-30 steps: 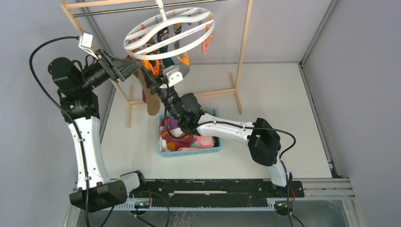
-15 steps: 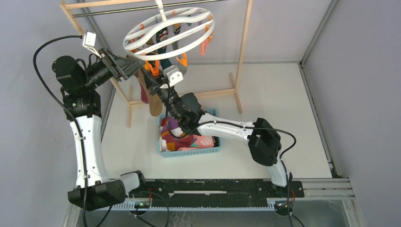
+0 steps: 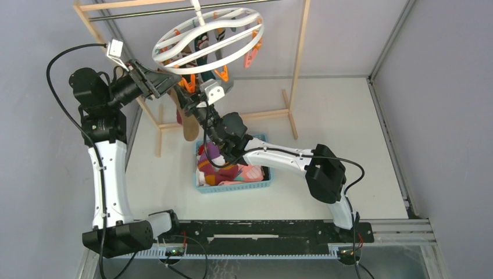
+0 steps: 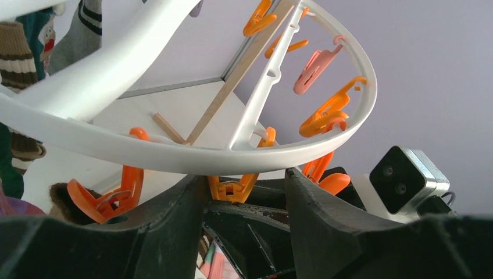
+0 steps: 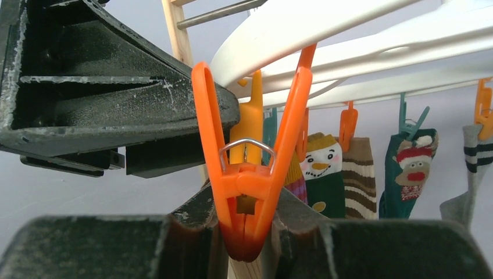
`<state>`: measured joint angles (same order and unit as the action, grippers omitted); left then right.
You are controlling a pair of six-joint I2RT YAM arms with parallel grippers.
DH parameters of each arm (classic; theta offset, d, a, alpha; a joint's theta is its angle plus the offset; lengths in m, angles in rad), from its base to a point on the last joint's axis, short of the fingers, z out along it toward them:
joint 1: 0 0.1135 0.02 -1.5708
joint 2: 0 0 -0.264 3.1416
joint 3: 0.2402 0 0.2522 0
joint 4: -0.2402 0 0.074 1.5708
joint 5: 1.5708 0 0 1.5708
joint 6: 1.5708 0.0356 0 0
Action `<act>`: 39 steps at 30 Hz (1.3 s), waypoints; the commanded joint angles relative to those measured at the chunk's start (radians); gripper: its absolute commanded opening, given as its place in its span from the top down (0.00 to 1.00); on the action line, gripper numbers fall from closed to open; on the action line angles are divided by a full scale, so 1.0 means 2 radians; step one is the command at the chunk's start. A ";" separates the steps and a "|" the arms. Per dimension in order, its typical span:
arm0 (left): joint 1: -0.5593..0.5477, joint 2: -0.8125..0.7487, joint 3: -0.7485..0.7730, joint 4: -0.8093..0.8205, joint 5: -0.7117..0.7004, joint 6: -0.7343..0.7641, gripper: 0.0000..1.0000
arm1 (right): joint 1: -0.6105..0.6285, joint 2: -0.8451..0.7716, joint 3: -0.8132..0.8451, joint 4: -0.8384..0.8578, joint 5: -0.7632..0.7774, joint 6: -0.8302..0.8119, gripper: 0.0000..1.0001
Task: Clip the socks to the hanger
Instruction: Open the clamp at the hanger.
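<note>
The white round hanger hangs from the rack bar, its ring just above my left fingers. Several socks are clipped to it: a snowman sock, a brown striped one, a green one and a grey one. My right gripper is shut on the lower tip of an orange clip under the ring. My left gripper is open, its fingers either side of that clip without touching it. A brown sock dangles below both grippers; what holds it is hidden.
A blue basket with several mixed socks sits on the table under the right arm. The light wooden rack stands around the hanger. Orange and pink clips hang free along the ring's far side.
My left arm has shifted a little to the right and closer under the ring. The ring has swung slightly. The right gripper has stayed on the clip.
</note>
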<state>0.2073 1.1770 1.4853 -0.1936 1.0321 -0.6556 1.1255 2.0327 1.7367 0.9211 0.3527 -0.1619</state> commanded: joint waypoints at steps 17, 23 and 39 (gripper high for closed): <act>-0.011 -0.015 -0.001 -0.008 -0.037 0.054 0.45 | 0.005 -0.020 0.034 -0.059 -0.047 0.010 1.00; -0.011 -0.007 0.017 -0.015 -0.049 0.054 0.64 | 0.006 -0.024 0.033 -0.067 -0.050 0.008 1.00; -0.011 -0.024 0.012 -0.022 -0.055 0.049 0.93 | 0.005 -0.178 -0.186 -0.083 0.018 0.077 0.40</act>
<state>0.1879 1.1542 1.4651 -0.2119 0.9447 -0.5598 1.1343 1.8286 1.4776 0.8028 0.3294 -0.1059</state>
